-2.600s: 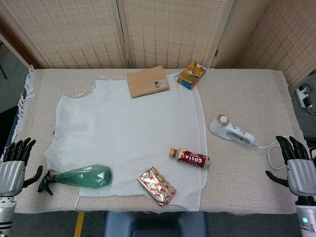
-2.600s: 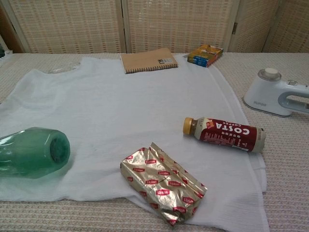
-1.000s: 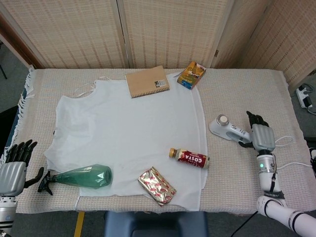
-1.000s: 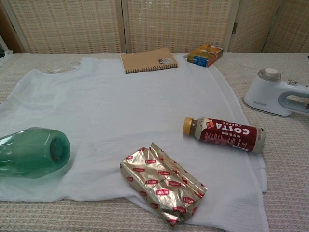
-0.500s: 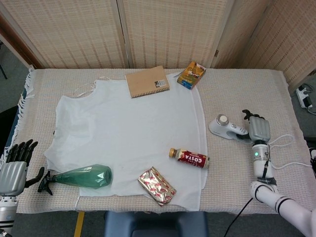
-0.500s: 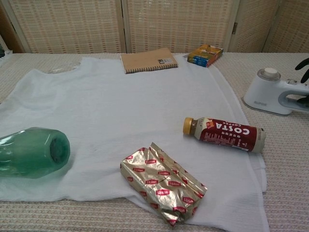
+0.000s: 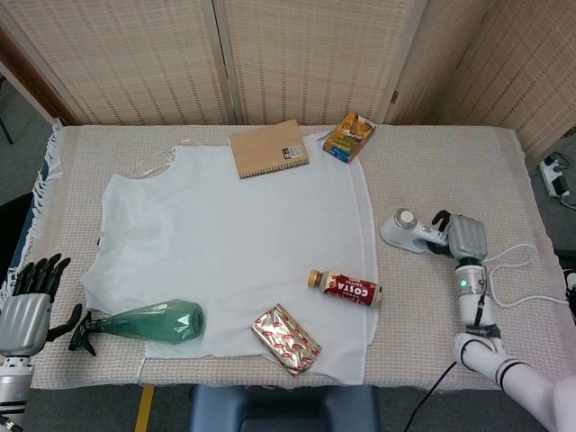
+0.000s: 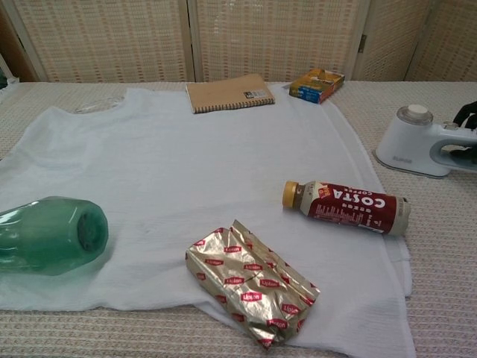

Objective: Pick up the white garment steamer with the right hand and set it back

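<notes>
— The right hand (image 7: pixel 466 237): gripping yet?
— Can't tell; its fingers curl over the white garment steamer (image 7: pixel 412 233) handle, which lies just left of the palm, flat on the table (image 7: pixel 432 171), presumably for lifting.

One steamer (image 7: pixel 416 236), two bottles (image 7: pixel 345 288) (image 7: pixel 148 321), one notebook (image 7: pixel 268 148), one shirt (image 7: pixel 234 243)

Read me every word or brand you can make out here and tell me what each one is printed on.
"COSTA COFFEE": label of the coffee bottle, seen upside down in the chest view.
"Lipton": repeated across the gold foil packet.
White garment steamer: faint grey word on its base, too blurred.
Brown notebook sticker and yellow box: print too small.
</notes>
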`<action>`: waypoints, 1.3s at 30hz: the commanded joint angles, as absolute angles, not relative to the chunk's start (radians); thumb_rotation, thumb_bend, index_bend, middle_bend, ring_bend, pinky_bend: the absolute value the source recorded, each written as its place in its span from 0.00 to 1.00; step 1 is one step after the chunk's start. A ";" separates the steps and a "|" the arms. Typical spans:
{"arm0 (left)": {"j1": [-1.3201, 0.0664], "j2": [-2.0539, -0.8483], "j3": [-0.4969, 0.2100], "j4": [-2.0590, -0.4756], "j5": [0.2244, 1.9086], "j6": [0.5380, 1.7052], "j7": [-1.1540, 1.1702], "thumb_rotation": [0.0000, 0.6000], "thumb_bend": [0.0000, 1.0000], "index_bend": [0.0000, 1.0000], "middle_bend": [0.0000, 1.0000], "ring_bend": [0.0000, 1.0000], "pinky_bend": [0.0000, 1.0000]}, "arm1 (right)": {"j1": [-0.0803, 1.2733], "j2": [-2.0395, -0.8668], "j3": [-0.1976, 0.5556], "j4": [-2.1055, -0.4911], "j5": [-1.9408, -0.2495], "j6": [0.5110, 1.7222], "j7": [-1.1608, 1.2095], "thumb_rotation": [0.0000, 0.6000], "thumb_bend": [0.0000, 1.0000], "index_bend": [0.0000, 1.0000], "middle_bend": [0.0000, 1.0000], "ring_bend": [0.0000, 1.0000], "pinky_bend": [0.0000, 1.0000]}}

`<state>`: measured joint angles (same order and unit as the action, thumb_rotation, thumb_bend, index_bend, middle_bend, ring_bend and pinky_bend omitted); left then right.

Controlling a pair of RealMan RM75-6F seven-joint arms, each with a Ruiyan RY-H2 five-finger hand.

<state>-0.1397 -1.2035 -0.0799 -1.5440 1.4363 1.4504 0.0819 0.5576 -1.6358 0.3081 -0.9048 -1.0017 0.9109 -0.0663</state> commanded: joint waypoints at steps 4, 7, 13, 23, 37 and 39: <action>-0.140 -1.204 -0.079 -1.543 1.436 1.449 0.082 0.88 0.43 0.12 0.08 0.03 0.00 | 0.557 -1.664 0.291 -0.862 -1.044 0.907 -0.007 1.00 0.48 0.56 0.60 0.52 0.60; -0.143 -1.204 -0.081 -1.542 1.435 1.445 0.080 0.87 0.43 0.12 0.08 0.03 0.00 | 0.557 -1.677 0.279 -0.835 -1.074 0.901 0.041 1.00 0.68 0.63 0.66 0.59 0.67; -0.161 -1.195 -0.087 -1.542 1.442 1.427 0.062 0.87 0.43 0.13 0.08 0.03 0.00 | 0.555 -1.676 0.247 -0.807 -1.162 0.878 0.197 1.00 0.89 0.72 0.74 0.71 0.80; -0.293 -1.157 -0.147 -1.516 1.526 1.353 -0.046 0.87 0.47 0.22 0.18 0.11 0.04 | 0.538 -1.504 0.230 -1.011 -1.301 0.951 0.389 1.00 0.97 0.77 0.80 0.78 0.87; -0.654 -1.218 -0.241 -1.463 1.393 0.867 -0.163 0.79 0.53 0.28 0.21 0.13 0.02 | 0.636 -1.307 0.302 -1.366 -1.223 0.866 0.202 1.00 0.97 0.77 0.80 0.78 0.87; -0.703 -1.249 -0.248 -1.423 1.348 0.792 -0.148 0.75 0.52 0.28 0.21 0.13 0.02 | 0.661 -1.324 0.310 -1.367 -1.202 0.849 0.179 1.00 0.97 0.77 0.80 0.78 0.87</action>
<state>-0.6185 -1.2010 -0.2224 -1.4747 1.4221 0.8976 -0.1442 0.6422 -1.3148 0.2991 -1.3606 -1.2195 0.8640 0.1974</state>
